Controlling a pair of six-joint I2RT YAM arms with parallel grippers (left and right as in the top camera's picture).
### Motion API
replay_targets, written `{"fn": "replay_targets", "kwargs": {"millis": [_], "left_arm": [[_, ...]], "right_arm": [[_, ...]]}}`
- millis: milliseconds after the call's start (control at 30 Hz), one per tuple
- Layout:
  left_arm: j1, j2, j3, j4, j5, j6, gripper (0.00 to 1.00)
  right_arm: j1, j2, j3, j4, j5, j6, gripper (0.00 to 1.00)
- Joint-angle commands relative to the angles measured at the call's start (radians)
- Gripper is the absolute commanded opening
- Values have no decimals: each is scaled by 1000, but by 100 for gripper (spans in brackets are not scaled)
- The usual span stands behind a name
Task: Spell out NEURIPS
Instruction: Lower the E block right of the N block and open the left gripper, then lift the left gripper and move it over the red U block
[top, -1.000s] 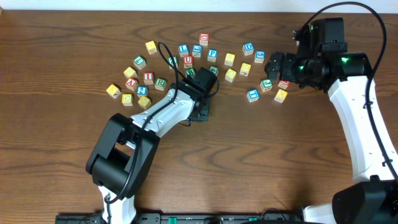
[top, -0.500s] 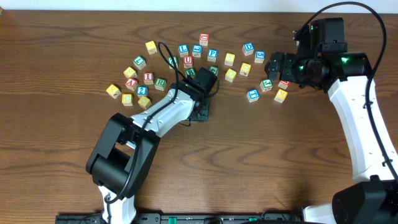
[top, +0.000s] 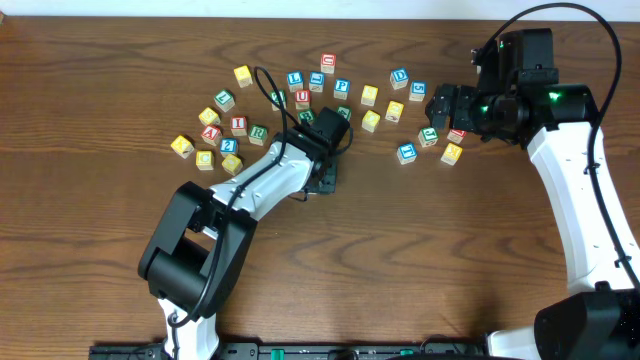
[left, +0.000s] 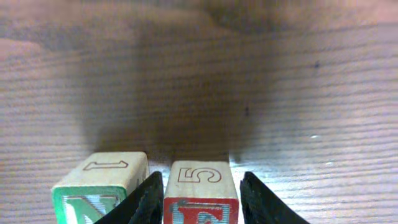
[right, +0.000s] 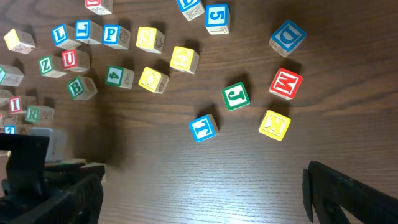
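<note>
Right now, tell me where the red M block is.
In the right wrist view, the red M block lies on the right, between the blue D block above and the yellow K block below.

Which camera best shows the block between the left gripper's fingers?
Left wrist: the red-lettered block, 5 on top, sits close-up between the fingers. Overhead, the left gripper hides it; the right wrist view doesn't show it.

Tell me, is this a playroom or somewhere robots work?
Probably a robot lab bench, not a playroom. A left arm and a right arm stand at a wooden table, and the left gripper is letting go of a letter block.
</note>
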Motion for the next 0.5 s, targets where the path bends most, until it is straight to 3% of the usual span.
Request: {"fn": "replay_targets", "kwargs": {"millis": [0, 267, 467], "left_arm": [[21, -50, 63, -2, -8, 17, 40], [33, -123, 137, -33, -9, 77, 40], [90, -272, 164, -118, -9, 77, 40]], "right_arm": [[4, 0, 18, 0, 1, 8, 99], [4, 0, 18, 0, 1, 8, 99], [4, 0, 18, 0, 1, 8, 99]]}}
